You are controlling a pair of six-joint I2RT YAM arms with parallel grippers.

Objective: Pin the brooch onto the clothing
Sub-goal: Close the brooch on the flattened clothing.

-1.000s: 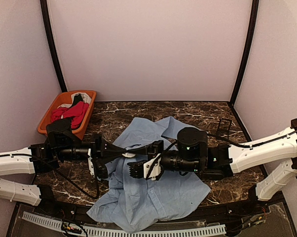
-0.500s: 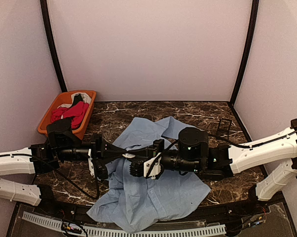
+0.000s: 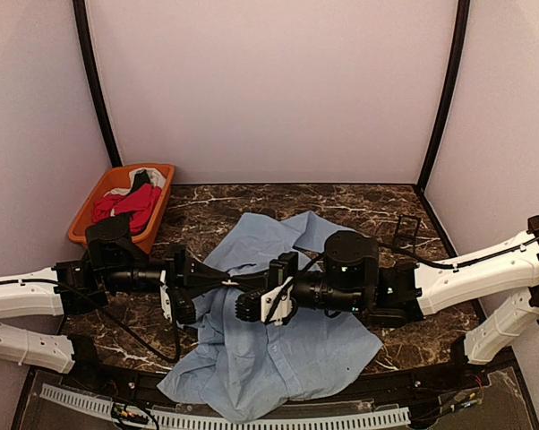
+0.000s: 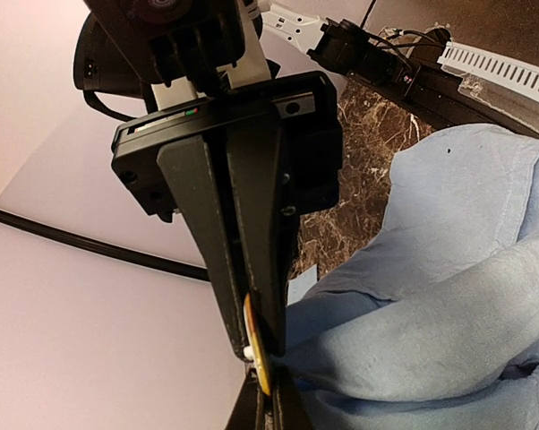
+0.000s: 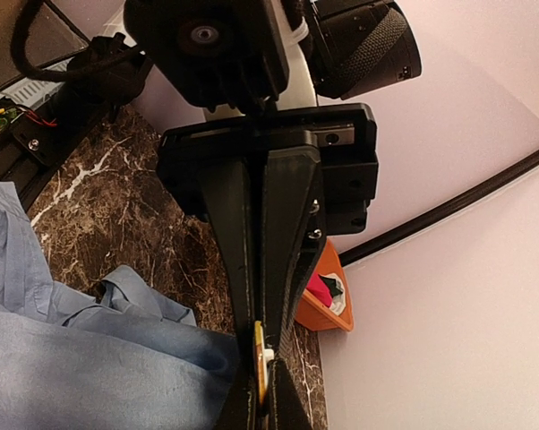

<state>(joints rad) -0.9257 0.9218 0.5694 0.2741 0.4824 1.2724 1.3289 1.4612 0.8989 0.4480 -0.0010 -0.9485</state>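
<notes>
Clothing (image 3: 278, 349): crumpled light-blue shirt; brooch (image 4: 259, 356): small yellow disc.

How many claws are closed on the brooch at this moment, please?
2. The left claw reaches in from the left and the right claw from the right; both appear shut on the brooch, meeting tip to tip over the blue shirt.

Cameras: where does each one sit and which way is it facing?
Top: above, behind the bases, facing down on the shirt; left arm, right arm show.
Left wrist: on its arm, faces right gripper; own jaws at bottom.
Right wrist: on its arm, faces left gripper; own jaws at bottom.
Both wrists share the brooch.
</notes>
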